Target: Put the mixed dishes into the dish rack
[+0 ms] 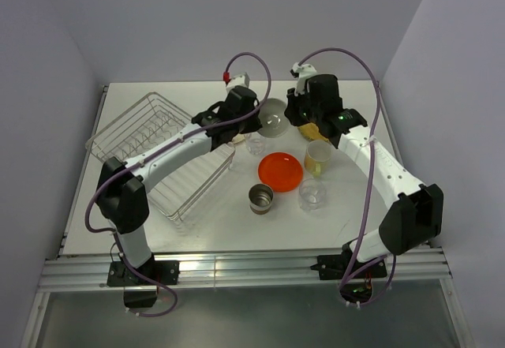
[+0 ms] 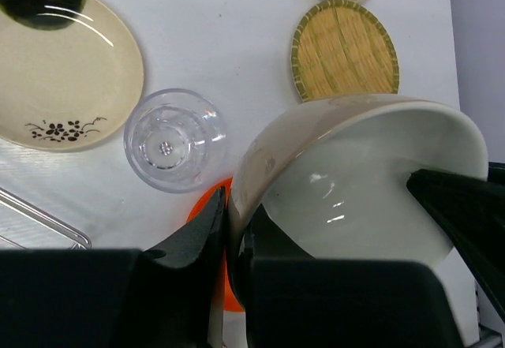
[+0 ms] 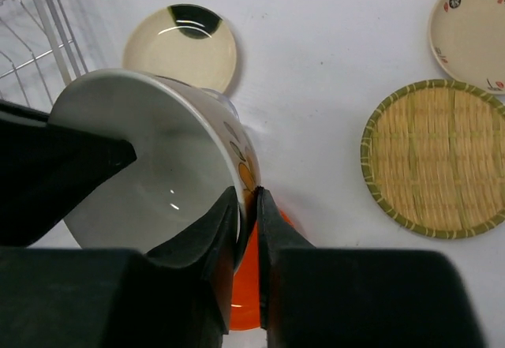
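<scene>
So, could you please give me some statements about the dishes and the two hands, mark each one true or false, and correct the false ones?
1. The left hand and the right hand are both shut on the rim of the white bowl. True.
2. The white bowl sits in the dish rack. False: the hands hold it tilted, apart from the rack.
3. The tan woven-look plate lies flat on the table. True.
4. The orange round plate stands between the rack prongs. False: it lies flat on the table.
5. The small metal cup stands beside the orange round plate. True.

Tilted white bowl [image 1: 273, 117]; orange plate [image 1: 280, 171] near; metal cup [image 1: 261, 198] beside.
</scene>
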`<state>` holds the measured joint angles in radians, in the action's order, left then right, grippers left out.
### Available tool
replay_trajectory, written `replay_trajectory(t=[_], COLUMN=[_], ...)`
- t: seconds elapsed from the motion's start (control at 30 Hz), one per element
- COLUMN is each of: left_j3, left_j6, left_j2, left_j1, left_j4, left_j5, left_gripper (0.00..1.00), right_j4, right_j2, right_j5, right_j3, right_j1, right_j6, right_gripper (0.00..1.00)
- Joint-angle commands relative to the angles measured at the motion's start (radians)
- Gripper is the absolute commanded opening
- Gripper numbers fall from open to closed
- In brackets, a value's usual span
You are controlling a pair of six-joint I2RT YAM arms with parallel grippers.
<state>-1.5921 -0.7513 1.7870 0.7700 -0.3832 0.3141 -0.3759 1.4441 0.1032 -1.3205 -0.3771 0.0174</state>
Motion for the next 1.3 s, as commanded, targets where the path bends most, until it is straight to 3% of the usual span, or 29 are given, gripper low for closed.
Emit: replay_trajectory(t=[0.0, 0.2, 0.27, 0.43, 0.53, 0.57, 0.63, 0.67, 0.8, 0.87, 0.93, 1.13, 1.27], left_j3=[0.006, 0.084, 0.086, 0.066, 0.041, 0.026, 0.017, 0.012, 0.035, 0.052, 0.066, 0.116, 0.107], left_j6=[-0.023, -0.033, -0.025, -0.014, -0.019, -0.019, -0.023, -0.034, -0.075, -0.088, -0.080, -0.071, -0.030], left_j2=[-0.060, -0.127, -0.138, -0.152, -0.167, -0.172, -0.178, -0.182, -0.204, -0.225, -0.244, -0.302, -0.311], left_j1=[-0.069, -0.141, -0.161, -0.218, -0.256, -0.265, -0.290, -0.296, -0.307, -0.307, -0.307, -0.307, -0.307], left_j4=[0.035, 0.044, 0.012, -0.060, -0.101, -0.117, -0.153, -0.164, -0.181, -0.201, -0.217, -0.270, -0.356], left_j5=[-0.200, -0.329, -0.368, -0.473, -0.598, -0.656, -0.726, -0.762, -0.976, -1.010, -1.055, -1.132, -1.146], left_gripper=[0.00, 0.00, 0.00, 0.00, 0.00, 0.00, 0.00, 0.00, 0.00, 0.00, 0.00, 0.00, 0.00], right_j4=[0.046, -0.003, -0.015, -0.083, -0.152, -0.194, -0.219, -0.283, -0.579, -0.681, -0.686, -0.489, -0.373], right_j2=[-0.056, -0.060, -0.067, -0.086, -0.132, -0.181, -0.240, -0.269, -0.217, -0.186, -0.198, -0.281, -0.323], right_j5=[0.119, 0.245, 0.286, 0.454, 0.611, 0.774, 0.904, 0.956, 1.003, 1.000, 0.995, 0.951, 0.957], right_j3=[-0.036, -0.089, -0.106, -0.152, -0.109, -0.047, 0.036, 0.068, -0.018, -0.043, -0.034, 0.063, 0.063], right_j1=[0.001, 0.018, 0.030, 0.044, 0.063, 0.076, 0.118, 0.119, 0.118, 0.107, 0.092, 0.011, -0.016], right_j6=[-0.102, -0.190, -0.241, -0.454, -0.788, -1.050, -1.314, -1.549, -1.959, -2.185, -2.202, -2.084, -1.935], right_gripper=[0.21, 0.67, 0.78, 0.84, 0.84, 0.84, 0.89, 0.90, 0.90, 0.97, 1.00, 1.00, 1.00])
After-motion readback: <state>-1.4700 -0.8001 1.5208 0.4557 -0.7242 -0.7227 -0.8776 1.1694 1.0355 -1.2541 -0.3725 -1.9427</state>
